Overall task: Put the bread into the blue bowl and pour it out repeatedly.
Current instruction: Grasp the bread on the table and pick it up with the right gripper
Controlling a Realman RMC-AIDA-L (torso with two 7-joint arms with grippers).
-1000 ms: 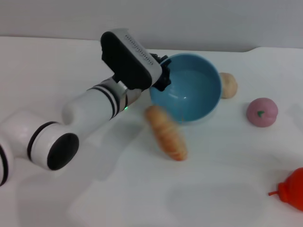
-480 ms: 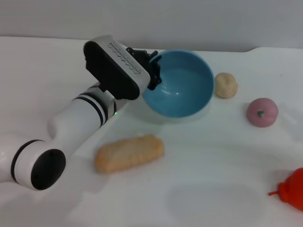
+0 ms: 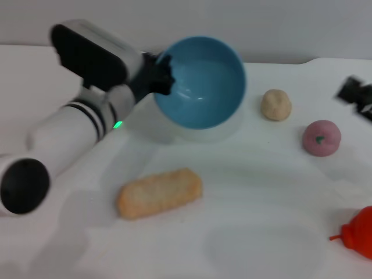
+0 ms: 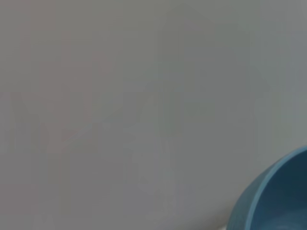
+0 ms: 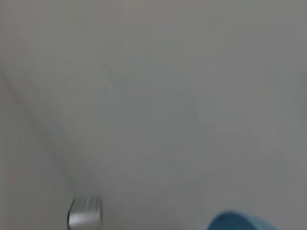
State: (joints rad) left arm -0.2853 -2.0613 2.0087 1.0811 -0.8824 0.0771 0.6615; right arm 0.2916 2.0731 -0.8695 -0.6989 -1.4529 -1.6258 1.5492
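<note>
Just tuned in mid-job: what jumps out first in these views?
The round light-blue bowl, empty and tipped on its side toward the camera, is held up at its rim by the left gripper near the table's back middle. Nearer the camera, the long tan toy bread loaf lies on the white table.

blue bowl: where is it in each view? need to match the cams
Head: blue bowl upper centre, tipped, left gripper on its rim.
Left wrist: a rim arc in the corner.
Right wrist: a blue sliver at the edge.
Shared landmark: the bowl itself.
</note>
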